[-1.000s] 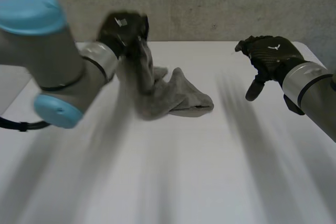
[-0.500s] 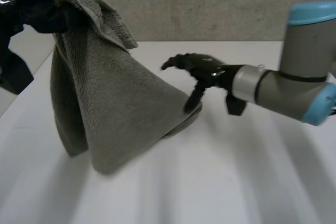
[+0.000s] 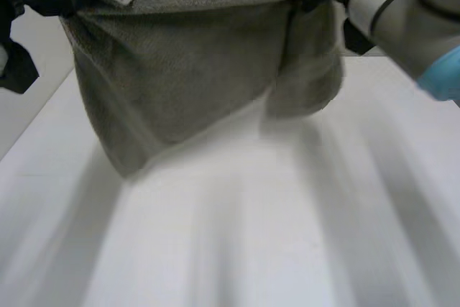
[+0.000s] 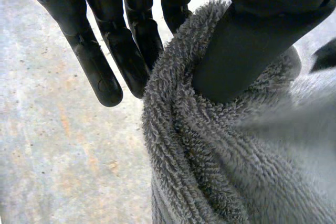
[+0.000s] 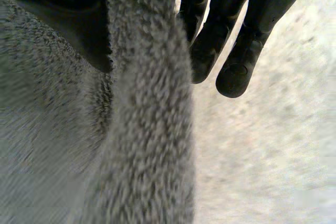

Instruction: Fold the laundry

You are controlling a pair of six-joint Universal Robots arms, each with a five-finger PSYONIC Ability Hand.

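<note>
While the left hand (image 4: 252,40) pinches a bunched fold of the grey towel (image 4: 210,156) between its thumb and the side of its straight fingers (image 4: 105,72), the right hand (image 5: 63,19) does the same at the other end, its thumb pressing a thick rolled edge of the cloth against its fingers (image 5: 236,51), which point straight out past the fold. Behind each hand's fingertips lies a speckled grey surface (image 4: 52,156).

Seen from the head camera, the left hand sits at about 10 o'clock and the right hand at about 1 o'clock, both raised high, with the towel's top edge stretched nearly level between them. From that edge the cloth hangs down as a wide sheet, narrowing to a low point at about 8 o'clock. A shorter, rounded flap droops just under the right hand, toward 2 o'clock. At the left hand's end, a hemmed strip of the towel is folded over the top edge. The right arm (image 3: 392,5) runs off toward 2 o'clock, ending in a light-blue cap. Below the hanging towel spreads the white table (image 3: 237,235); whether the low point touches it I cannot tell.
</note>
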